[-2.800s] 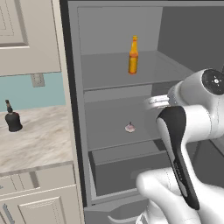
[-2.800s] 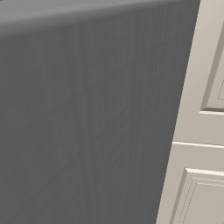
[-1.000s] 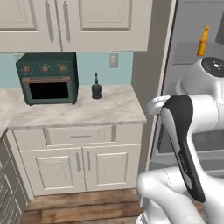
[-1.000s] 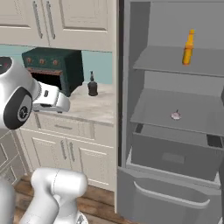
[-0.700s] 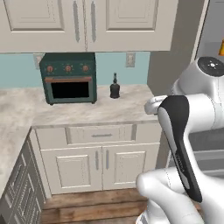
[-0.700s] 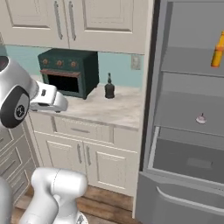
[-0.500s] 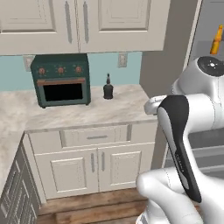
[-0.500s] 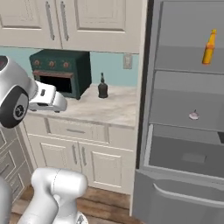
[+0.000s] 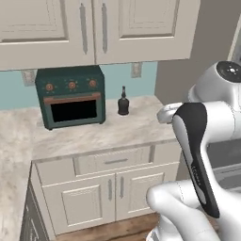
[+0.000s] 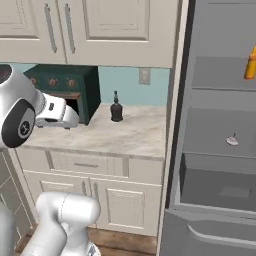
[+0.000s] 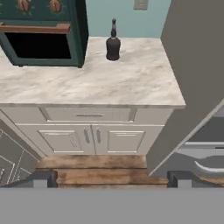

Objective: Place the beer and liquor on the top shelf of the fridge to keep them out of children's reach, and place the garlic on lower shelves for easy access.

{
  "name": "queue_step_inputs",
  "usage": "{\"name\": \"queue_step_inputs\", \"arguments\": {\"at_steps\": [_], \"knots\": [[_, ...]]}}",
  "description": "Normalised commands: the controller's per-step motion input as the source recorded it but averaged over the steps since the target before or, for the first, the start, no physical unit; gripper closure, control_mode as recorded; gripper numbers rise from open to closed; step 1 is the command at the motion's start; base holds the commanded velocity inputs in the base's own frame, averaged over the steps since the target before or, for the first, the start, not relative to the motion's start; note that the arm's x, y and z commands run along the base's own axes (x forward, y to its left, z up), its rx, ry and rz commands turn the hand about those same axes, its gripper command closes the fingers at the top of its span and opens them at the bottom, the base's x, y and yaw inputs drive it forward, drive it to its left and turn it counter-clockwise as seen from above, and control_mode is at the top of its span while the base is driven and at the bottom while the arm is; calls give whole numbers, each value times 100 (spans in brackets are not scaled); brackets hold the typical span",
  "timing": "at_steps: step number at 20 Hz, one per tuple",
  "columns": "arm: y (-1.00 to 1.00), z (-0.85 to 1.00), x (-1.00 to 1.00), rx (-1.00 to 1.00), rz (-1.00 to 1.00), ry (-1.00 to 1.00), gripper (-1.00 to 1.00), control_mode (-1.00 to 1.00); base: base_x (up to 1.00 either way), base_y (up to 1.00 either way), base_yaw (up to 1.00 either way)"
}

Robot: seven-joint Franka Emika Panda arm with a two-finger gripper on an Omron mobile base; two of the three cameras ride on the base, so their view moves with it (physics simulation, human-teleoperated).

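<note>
Squat black liquor (image 9: 123, 104) on veined marble counter (image 9: 94, 134); gripper (image 11: 111, 179) spread wide, empty.

squat black liquor (image 9: 123, 102) stands upright on the marble counter; slim orange beer (image 10: 250, 63) stands on the top shelf of the fridge (image 10: 220, 89); pale garlic (image 10: 232, 140) sits one shelf lower.

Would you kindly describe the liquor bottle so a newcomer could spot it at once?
Find the marble countertop left of the fridge. The liquor stands near the back wall, just right of the dark green countertop oven: a squat black bottle with a thin neck.
</note>
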Motion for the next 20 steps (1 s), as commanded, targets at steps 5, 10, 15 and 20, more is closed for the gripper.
{"name": "queue_step_inputs", "arguments": {"at_steps": [5, 10, 15, 20], "knots": [[0, 0, 0, 0, 0, 0, -100, 100, 88, 45, -6], [0, 0, 0, 0, 0, 0, -100, 100, 73, 2, -6], [0, 0, 0, 0, 0, 0, -100, 100, 55, -1, -1], [-5, -23, 2, 0, 0, -3, -100, -100, 11, -3, 0]]}}
